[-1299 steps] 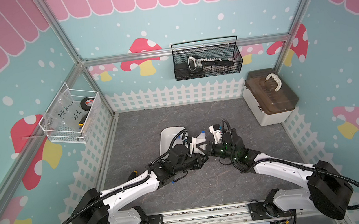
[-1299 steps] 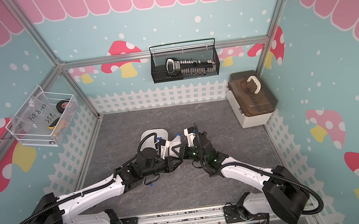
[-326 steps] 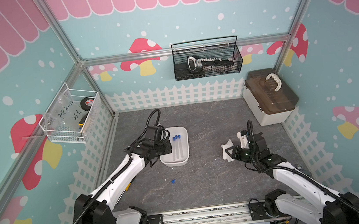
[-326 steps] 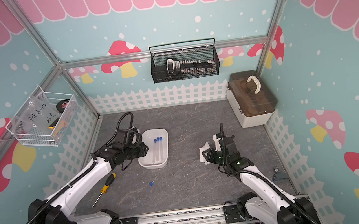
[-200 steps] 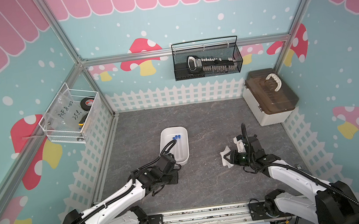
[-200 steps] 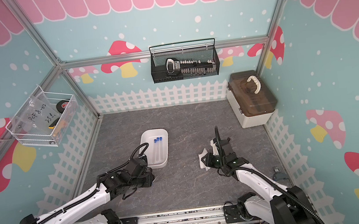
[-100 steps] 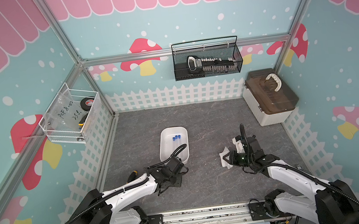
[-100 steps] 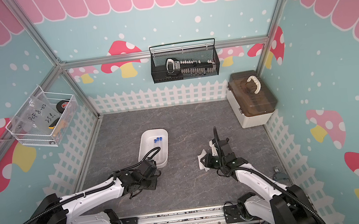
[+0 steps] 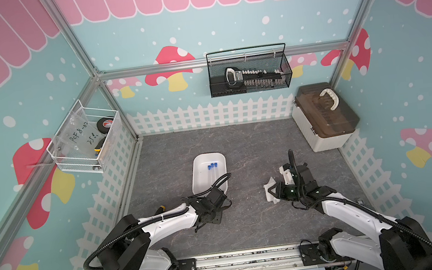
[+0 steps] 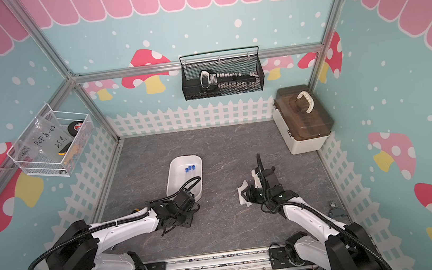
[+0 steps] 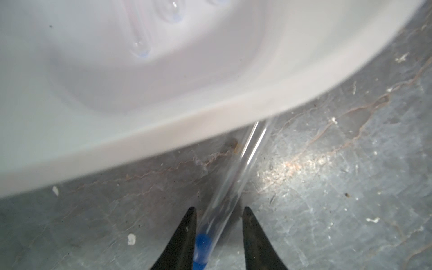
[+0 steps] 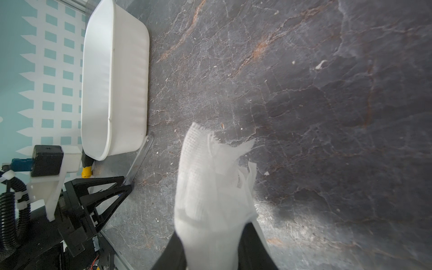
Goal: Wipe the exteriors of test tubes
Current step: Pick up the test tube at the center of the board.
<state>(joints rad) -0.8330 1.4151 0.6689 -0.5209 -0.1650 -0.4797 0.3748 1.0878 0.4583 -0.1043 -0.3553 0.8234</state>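
Currently, the left gripper [image 11: 218,210], narrowly open, is straddling the capped end of the test tube [image 11: 236,173], which is lying beside the tray [image 11: 163,131]. The right gripper [image 12: 210,233] is clamping the cloth [image 12: 205,177]. The tube is sitting off-centre, so closing may roll it away.

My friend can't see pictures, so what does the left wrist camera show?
A thin clear test tube with a blue cap lies on the grey marbled table between the two black fingertips of the left hand, its far end at the white plastic tray. Rounded ends of more clear tubes show inside the tray.
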